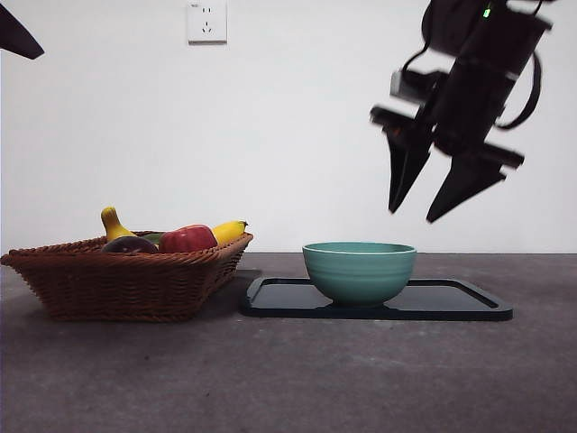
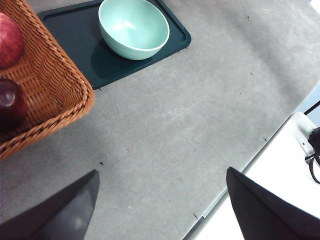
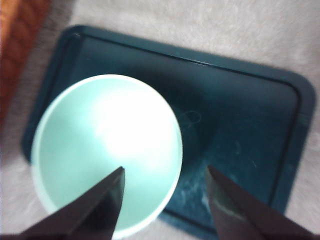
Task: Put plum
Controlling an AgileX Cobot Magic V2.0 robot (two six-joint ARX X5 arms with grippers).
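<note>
**Supervisor:** How far along was the plum job at that point?

**Me:** Barely started, by my reading. The plum (image 2: 10, 102) sat in the wicker basket (image 1: 135, 280), next to the red apple (image 1: 187, 239) and near a banana (image 1: 229, 231). Nothing had hold of it.

**Supervisor:** And the hands?

**Me:** I had the right hand (image 1: 433, 194) hanging high over the teal bowl (image 1: 359, 271), jaws half open and empty. Its wrist camera looked straight down into the bowl, and I saw nothing inside. The bowl stood on the dark tray (image 1: 451, 307), toward the tray's basket-side end. The left hand (image 2: 160, 205) was wide and also empty, waiting above bare surface (image 2: 200, 125) near one of its edges, apart from the basket.

**Supervisor:** So what was left?

**Me:** Everything, as I judged it: reaching into the basket, gripping the plum rather than the apple, carrying it over and setting it down, presumably in the bowl, though the order didn't say where.
</note>
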